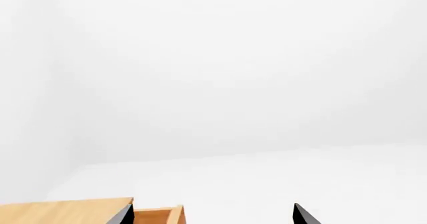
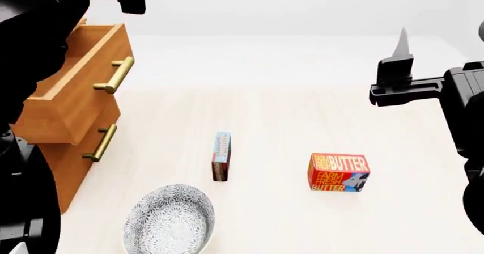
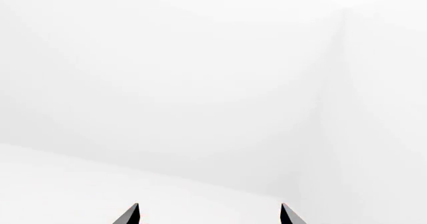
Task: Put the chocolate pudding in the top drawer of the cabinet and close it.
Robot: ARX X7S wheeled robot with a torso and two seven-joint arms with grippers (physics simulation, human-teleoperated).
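The chocolate pudding [image 2: 221,156], a thin blue and brown box, stands on its edge mid-table. The cabinet [image 2: 72,163] is at the left, with its top drawer [image 2: 76,89] pulled out and open; its brass handle [image 2: 113,75] faces the table. My left arm [image 2: 45,33] hangs over the drawer. My left gripper [image 1: 213,216] is open with nothing between the fingers; the wooden cabinet top [image 1: 67,211] and the drawer's inside [image 1: 157,216] show beside one fingertip. My right gripper [image 3: 209,216] is open and empty, raised at the right, well above and apart from the pudding.
A red-orange Farm Fresh Butter box [image 2: 338,172] lies right of the pudding. A patterned grey bowl [image 2: 169,220] sits at the front, near the cabinet. The lower drawer [image 2: 76,152] is shut, its handle [image 2: 101,143] sticking out.
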